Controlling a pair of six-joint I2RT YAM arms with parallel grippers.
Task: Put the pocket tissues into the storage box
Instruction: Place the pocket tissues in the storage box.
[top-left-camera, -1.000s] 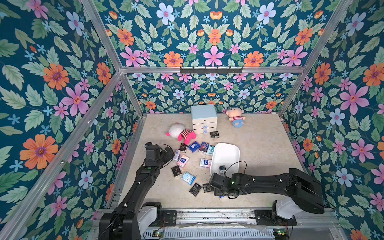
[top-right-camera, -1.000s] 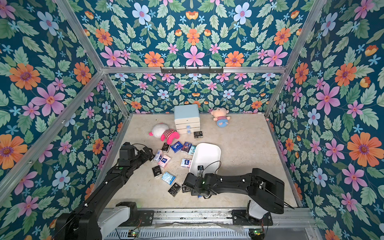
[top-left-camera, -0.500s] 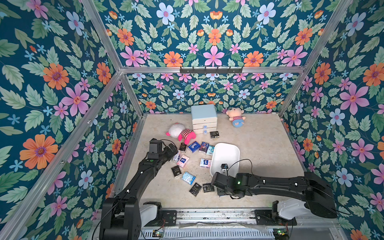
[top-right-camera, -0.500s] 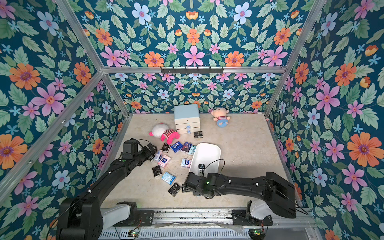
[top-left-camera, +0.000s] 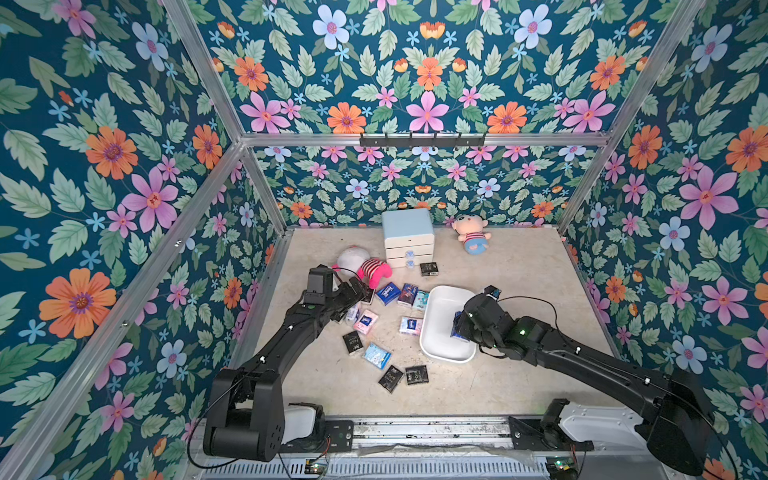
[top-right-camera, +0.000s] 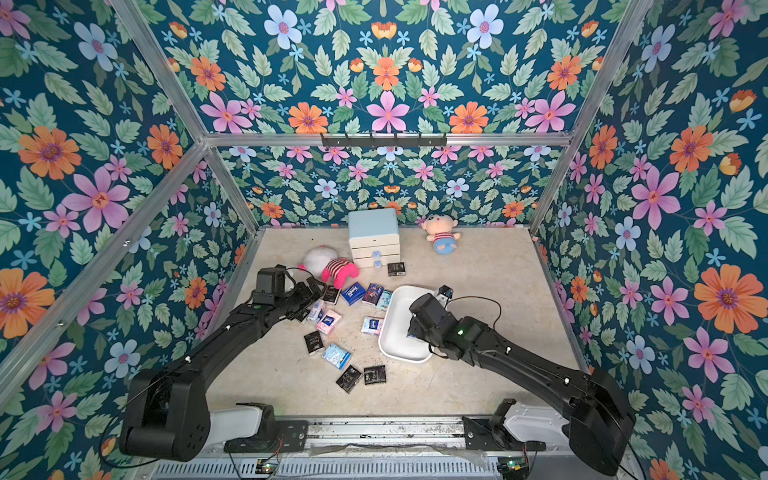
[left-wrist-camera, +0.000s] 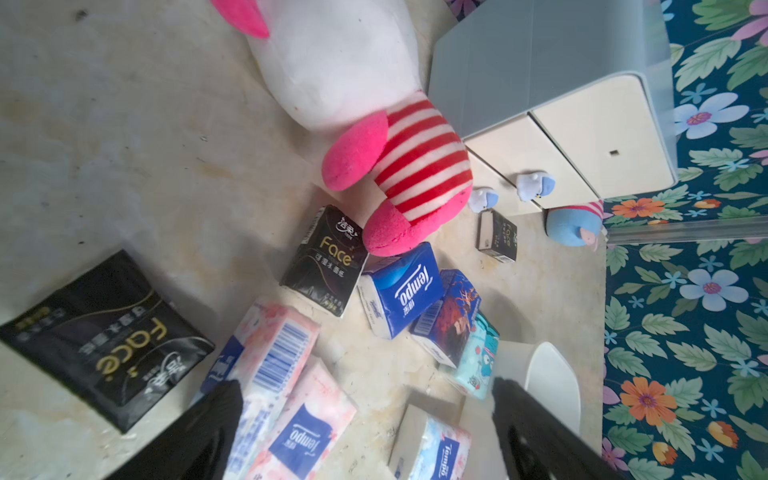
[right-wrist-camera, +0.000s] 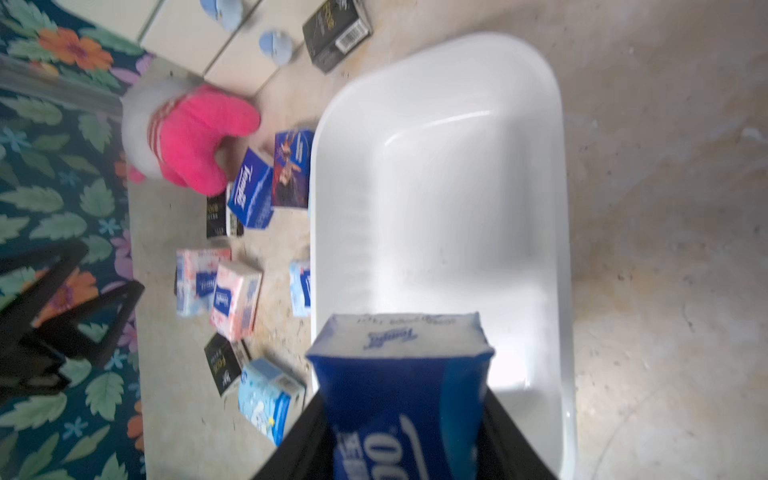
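The right gripper (right-wrist-camera: 401, 419) is clamped on a dark blue plastic-wrapped tissue packet (right-wrist-camera: 399, 386), with one finger on each narrow side. It holds the packet on edge over the near end of the white shallow plastic storage box (right-wrist-camera: 436, 187) with rounded corners. Whether the packet touches the box floor cannot be told. The rest of the box's inside shows bare white.

The left gripper (left-wrist-camera: 361, 399) stands wide open, its black fingers (left-wrist-camera: 216, 415) spread above two pink-and-white wrapped packets (left-wrist-camera: 291, 395). These lie side by side on the beige desk (left-wrist-camera: 124, 124). Whether a finger touches them cannot be told.

The other pocket tissues lie loose on the desk, to the left of the box.
- A black "Face" packet (left-wrist-camera: 328, 262) touches the foot of the white-and-pink plush toy with red stripes (left-wrist-camera: 374, 124).
- Next to it comes a row of three: a dark blue Tempo packet (left-wrist-camera: 403, 291), a dark blue packet with a red picture (left-wrist-camera: 451, 311) and a pale teal packet (left-wrist-camera: 478, 357). The teal one is just beside the box's far corner.
- Another black packet (left-wrist-camera: 104, 336) lies close under the left arm.
- A white-and-blue packet (top-left-camera: 410, 325) lies just beside the box's left wall.
- Nearer the robot are a single black packet (top-left-camera: 352, 343), a light blue packet (top-left-camera: 377, 355) and two black packets side by side (top-left-camera: 403, 376).
- One more black packet (top-left-camera: 429, 269) lies in front of the white drawer cabinet with a light blue top (top-left-camera: 407, 232).

A second plush doll (top-left-camera: 471, 237) lies by the back wall, to the right of the cabinet.
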